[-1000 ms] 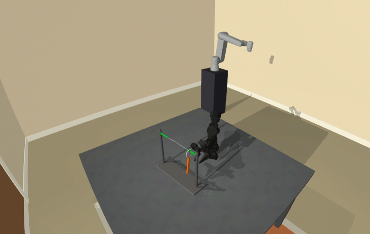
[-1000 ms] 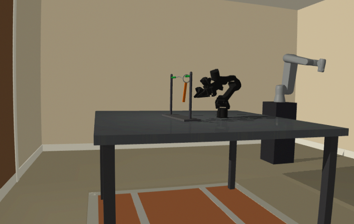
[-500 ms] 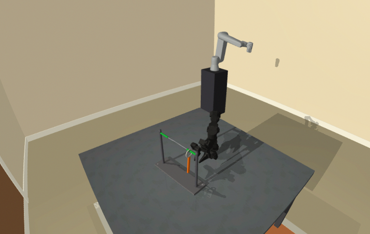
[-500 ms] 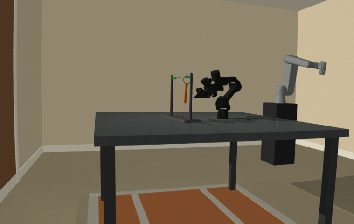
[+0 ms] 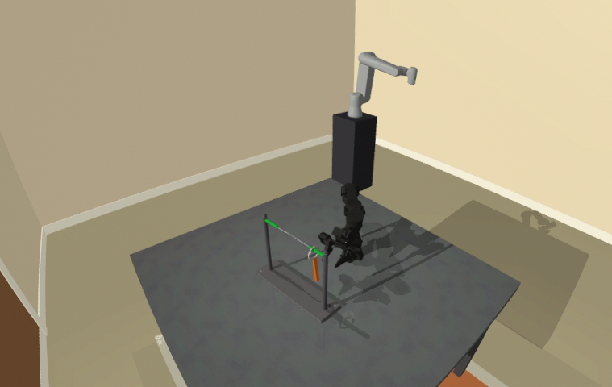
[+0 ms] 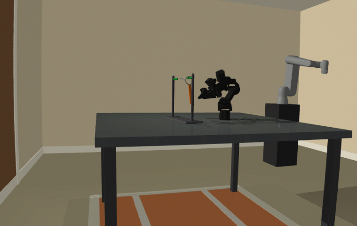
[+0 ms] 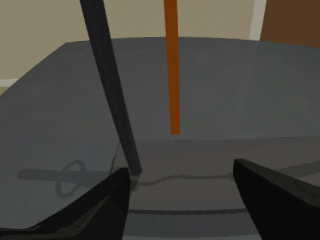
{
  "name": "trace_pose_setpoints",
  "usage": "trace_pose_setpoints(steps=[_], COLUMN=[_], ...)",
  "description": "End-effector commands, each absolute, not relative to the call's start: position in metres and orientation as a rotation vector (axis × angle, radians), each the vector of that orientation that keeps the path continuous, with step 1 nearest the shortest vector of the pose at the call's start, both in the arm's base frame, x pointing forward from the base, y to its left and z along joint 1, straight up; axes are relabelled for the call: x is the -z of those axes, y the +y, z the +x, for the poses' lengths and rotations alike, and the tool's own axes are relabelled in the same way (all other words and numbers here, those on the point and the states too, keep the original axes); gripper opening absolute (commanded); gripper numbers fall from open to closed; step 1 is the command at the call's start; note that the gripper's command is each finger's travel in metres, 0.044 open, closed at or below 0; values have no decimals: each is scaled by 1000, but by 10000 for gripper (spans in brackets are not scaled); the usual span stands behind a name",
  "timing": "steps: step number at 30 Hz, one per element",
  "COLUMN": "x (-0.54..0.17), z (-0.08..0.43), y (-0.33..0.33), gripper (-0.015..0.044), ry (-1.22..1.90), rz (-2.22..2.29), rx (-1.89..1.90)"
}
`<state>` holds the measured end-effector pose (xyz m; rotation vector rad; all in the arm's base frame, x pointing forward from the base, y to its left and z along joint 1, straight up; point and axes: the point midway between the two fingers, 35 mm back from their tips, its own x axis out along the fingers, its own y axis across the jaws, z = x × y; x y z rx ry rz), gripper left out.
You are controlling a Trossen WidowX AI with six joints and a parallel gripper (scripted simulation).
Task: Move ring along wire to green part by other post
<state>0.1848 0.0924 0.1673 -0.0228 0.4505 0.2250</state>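
Hanging from the green part of the wire beside the post nearest the arm, the ring carries its orange handle straight down, and you can take that post as your reference for everything else. The gripper sits just beside that post on the arm's side, apart from it, with its jaws spread and nothing between them; the wrist view shows the handle hanging free beyond the two dark fingers, with a gap of table showing between fingers and handle. You have open table on the side of the post away from the arm, and a wide stretch toward the near table edge. The base plate runs from this post to the far post, both well inside the table's edges. The thin grey wire spans away from your reference post toward the far one, ending in a second green part.

Count for yourself: two posts, two green parts, one grey span, one ring, one handle, one base plate, one black arm. A grey arm on a dark pedestal stands beyond the table's far corner, well away from the post.
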Motion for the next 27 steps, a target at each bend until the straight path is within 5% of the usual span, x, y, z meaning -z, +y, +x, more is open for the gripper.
trace_pose_setpoints(steps=[1, 4, 27], x=[-183, -185, -185], z=[166, 162, 162], y=[84, 81, 81], gripper=[370, 440, 440], ry=[424, 420, 420], rz=[-8, -8, -8], rx=[-232, -233, -233])
